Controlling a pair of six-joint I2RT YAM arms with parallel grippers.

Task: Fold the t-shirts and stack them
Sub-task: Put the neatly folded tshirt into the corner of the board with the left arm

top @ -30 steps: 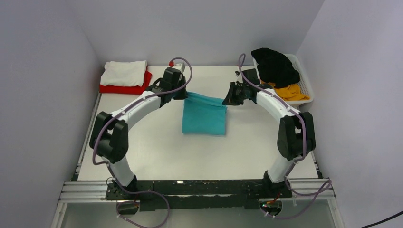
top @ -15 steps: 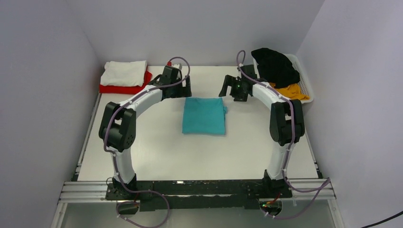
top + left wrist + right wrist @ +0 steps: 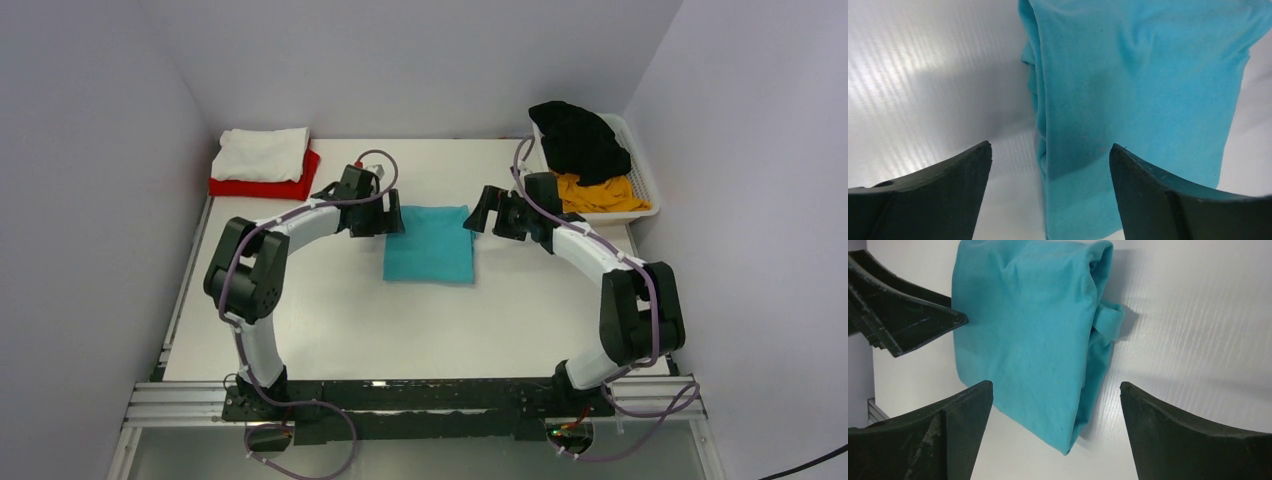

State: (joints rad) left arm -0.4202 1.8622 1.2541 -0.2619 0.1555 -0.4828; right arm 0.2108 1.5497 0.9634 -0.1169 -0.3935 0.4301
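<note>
A teal t-shirt (image 3: 430, 245) lies folded in a flat rectangle at mid-table, also seen in the left wrist view (image 3: 1138, 100) and the right wrist view (image 3: 1023, 340). My left gripper (image 3: 388, 218) is open at its far left corner, jaws wide (image 3: 1050, 146), straddling the shirt's left edge and gripping nothing. My right gripper (image 3: 480, 214) is open at the far right corner (image 3: 1055, 385), the shirt's folded edge lying between its fingers, unheld. A folded white t-shirt (image 3: 262, 153) rests on a red one (image 3: 258, 188) at the back left. Black (image 3: 578, 140) and yellow-orange (image 3: 602, 194) t-shirts sit in the basket.
A white slatted basket (image 3: 647, 188) stands at the back right against the wall. Walls close in the table on the left, back and right. A left finger (image 3: 903, 325) shows at the left of the right wrist view.
Both grippers have opened and let go of the teal shirt's far edge. The shirt now lies flat, and my left gripper has come lower beside its far left corner.
</note>
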